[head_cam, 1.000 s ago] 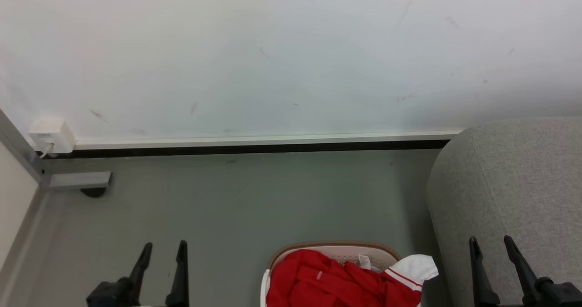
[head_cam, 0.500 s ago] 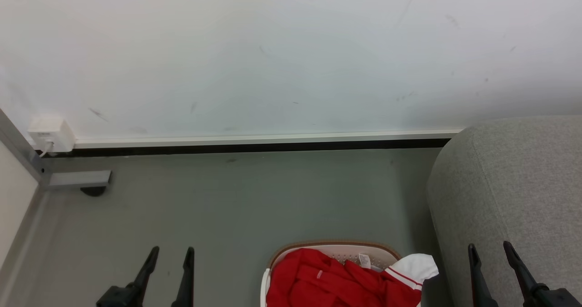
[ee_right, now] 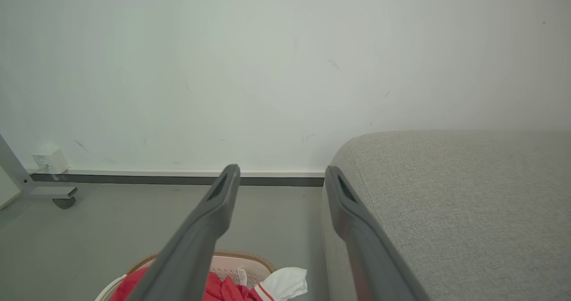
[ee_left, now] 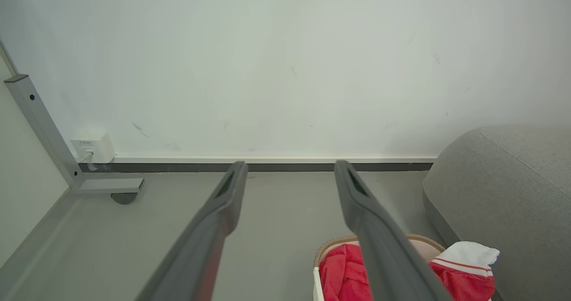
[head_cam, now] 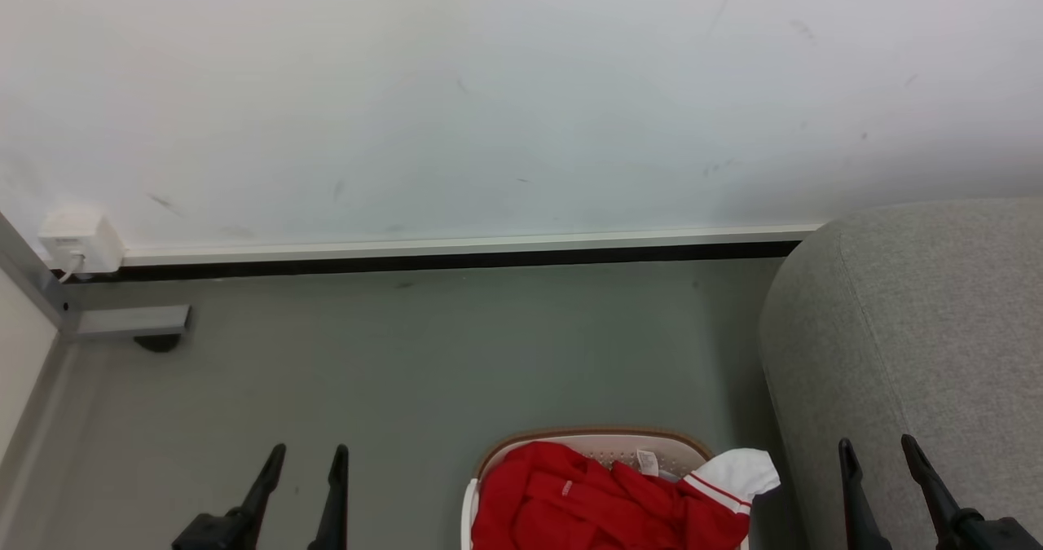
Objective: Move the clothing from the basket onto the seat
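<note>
Evidently the task is barely starting: the clothing (head_cam: 587, 501) is lying heaped in the basket (head_cam: 587, 437) at six o'clock, just beside the seat (head_cam: 921, 330) at three o'clock. The left gripper (head_cam: 310, 450) and right gripper (head_cam: 876, 442) are hovering with fingers parted, gripping nothing.

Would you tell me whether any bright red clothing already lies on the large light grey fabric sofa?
No, the bright red clothing lies in the small cream-white plastic basket on the floor beside the sofa.
</note>
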Tool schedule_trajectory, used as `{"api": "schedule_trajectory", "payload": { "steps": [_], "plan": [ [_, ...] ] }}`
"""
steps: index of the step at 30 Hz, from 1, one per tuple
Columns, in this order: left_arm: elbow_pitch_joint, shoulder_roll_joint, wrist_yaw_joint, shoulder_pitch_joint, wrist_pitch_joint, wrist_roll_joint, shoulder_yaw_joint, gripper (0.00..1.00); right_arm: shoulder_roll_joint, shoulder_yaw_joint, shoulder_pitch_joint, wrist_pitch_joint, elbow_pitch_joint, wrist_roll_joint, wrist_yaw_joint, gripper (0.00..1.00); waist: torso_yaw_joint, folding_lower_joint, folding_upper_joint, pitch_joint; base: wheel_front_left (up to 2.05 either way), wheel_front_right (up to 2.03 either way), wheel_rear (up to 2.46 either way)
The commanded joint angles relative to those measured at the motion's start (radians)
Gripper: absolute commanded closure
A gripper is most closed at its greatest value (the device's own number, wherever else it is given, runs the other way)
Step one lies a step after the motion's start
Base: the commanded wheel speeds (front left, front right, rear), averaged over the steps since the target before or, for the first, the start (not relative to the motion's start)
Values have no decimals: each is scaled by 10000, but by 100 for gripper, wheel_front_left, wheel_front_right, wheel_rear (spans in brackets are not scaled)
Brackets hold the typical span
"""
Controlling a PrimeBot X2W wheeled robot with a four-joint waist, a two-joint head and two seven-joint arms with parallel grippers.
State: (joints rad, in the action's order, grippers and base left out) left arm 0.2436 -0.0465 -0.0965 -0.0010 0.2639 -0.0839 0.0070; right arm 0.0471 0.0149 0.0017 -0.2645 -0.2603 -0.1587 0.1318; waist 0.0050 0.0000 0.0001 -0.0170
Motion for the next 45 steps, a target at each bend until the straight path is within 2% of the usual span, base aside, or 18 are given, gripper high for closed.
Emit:
{"api": "schedule_trajectory", "payload": {
  "steps": [1,12,18,24,29,36,45],
  "plan": [
    [5,-69,-1,45,10,-78,14,0,60,-8,-84,0,-45,-48,-21,0,-37,0,-1,-12,0,0,0],
    [25,-65,-136,-321,10,169,-74,0,57,-202,-489,1,128,-343,-21,0,-583,0,-1,-562,0,0,0],
    [415,-137,-245,-1009,10,480,-717,0,56,-344,-849,1,344,-624,-21,0,-1037,0,-1,-1255,0,0,0],
    [1635,-311,-321,-2399,9,1057,-1764,0,54,-601,-1450,1,693,-793,-21,0,-1544,0,-1,-2367,0,0,0],
    [3178,-276,-230,-3856,-25,1632,-2405,0,50,-779,-1962,3,1148,-1059,-21,0,-1922,0,-1,-3417,0,0,0],
    [4855,-182,-236,-5727,-615,2359,-3385,0,48,-1060,-2844,1,1892,-1558,-21,0,-2387,0,-1,-5088,0,0,0],
    [6223,-322,-318,-7518,-1569,2920,-4357,0,42,-1453,-3967,3,2922,-2266,-21,0,-2979,0,-1,-7092,0,0,0]
  ]
}}
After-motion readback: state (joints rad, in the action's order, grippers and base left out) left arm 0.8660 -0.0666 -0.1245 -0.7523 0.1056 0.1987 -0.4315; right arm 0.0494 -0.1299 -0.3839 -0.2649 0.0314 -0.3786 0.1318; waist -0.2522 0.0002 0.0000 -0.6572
